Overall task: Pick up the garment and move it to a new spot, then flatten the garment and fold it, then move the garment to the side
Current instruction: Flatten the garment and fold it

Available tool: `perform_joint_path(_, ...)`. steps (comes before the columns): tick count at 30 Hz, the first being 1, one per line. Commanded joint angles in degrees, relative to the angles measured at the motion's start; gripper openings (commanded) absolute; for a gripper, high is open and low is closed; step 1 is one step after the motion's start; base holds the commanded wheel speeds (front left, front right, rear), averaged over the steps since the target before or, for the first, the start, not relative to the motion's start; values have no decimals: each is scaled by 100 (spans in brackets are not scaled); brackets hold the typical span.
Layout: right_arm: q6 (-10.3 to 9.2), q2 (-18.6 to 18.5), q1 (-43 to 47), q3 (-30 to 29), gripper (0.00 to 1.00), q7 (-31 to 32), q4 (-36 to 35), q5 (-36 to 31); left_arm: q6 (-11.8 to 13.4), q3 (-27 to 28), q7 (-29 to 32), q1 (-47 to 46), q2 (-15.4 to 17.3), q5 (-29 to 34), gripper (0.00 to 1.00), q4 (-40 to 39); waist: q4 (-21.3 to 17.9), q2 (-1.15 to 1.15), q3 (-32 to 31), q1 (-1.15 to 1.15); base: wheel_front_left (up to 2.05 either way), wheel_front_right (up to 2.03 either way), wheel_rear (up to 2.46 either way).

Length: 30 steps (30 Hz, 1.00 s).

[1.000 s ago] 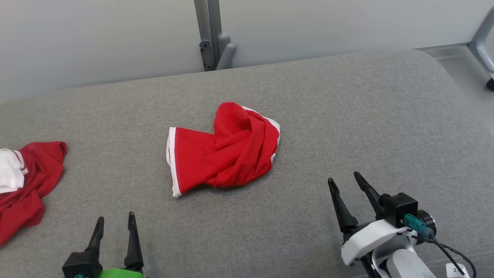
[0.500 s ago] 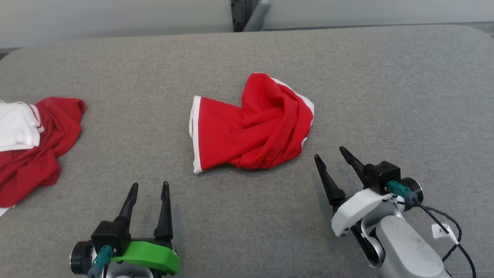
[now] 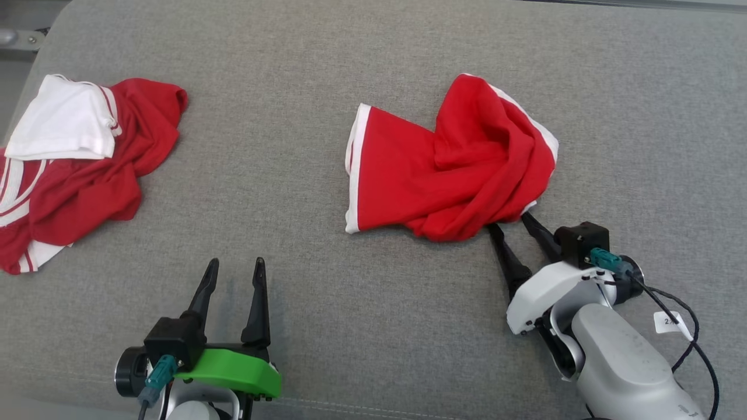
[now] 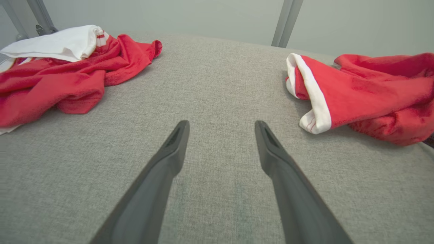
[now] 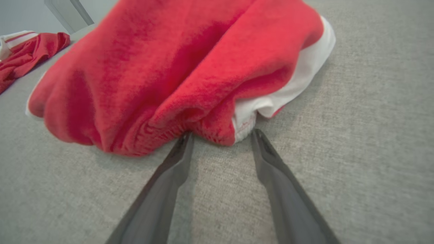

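At the far left of the grey padded surface [image 3: 303,76] lies a heap of clothes [image 3: 99,169], red with white stripes and a white piece on top of it, crumpled and spilling toward the left edge. To the right of it and nearer, the left gripper [image 3: 236,261] hovers low over bare fabric, its two dark fingers spread apart with nothing between them. It is well apart from both the heap and the garment, and in the left wrist view the grey weave shows plainly in the gap. Right of centre, farther out, lies the garment [image 3: 443,169], a red piece with white trim. Its left part lies fairly flat with a straight white band along its left edge, and its right part is twisted and bunched into thick folds, with a white border along its far right edge. At the garment's near right corner is the right gripper [image 3: 509,221], pointing up and to the left from its pale wrist. Its fingers are parted, and in the right wrist view both tips touch the bulging red hem and the bit of white trim beside it, without pinching the cloth.
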Motion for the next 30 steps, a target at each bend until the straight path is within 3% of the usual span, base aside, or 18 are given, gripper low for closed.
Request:
perform_joint_path(1, -2, -54, -34, 11, 7, 12, 41, 19, 5, 2, -4, -40, 15, -19, 100, 8, 102, 0, 81, 0, 0, 0, 0)
perform_joint_path(2, -2, -73, -61, 43, 0, 19, 111, 48, 3, 5, -4, -27, 15, -34, 100, 18, 112, 0, 71, 0, 0, 0, 0)
perform_joint_path(10, -5, -503, -156, -261, 0, 10, -292, 59, -25, -3, -4, 78, 16, -194, 100, 56, 4, 0, -131, 0, 0, 0, 0)
perform_joint_path(18, -4, -725, -499, -381, 0, 9, -1464, -214, -15, -115, -3, 157, 16, -335, 100, 134, -53, 0, -420, 0, 0, 0, 0)
perform_joint_path(24, -4, -658, -914, 247, 0, 9, -2153, -158, -39, -146, -4, 298, 16, -421, 100, 250, 3, 0, -594, 0, 0, 0, 0)
perform_joint_path(30, -4, -336, -1503, 996, 0, 9, -2437, 492, -87, -241, -4, 368, 16, -470, 100, 381, 187, 0, -653, 0, 0, 0, 0)
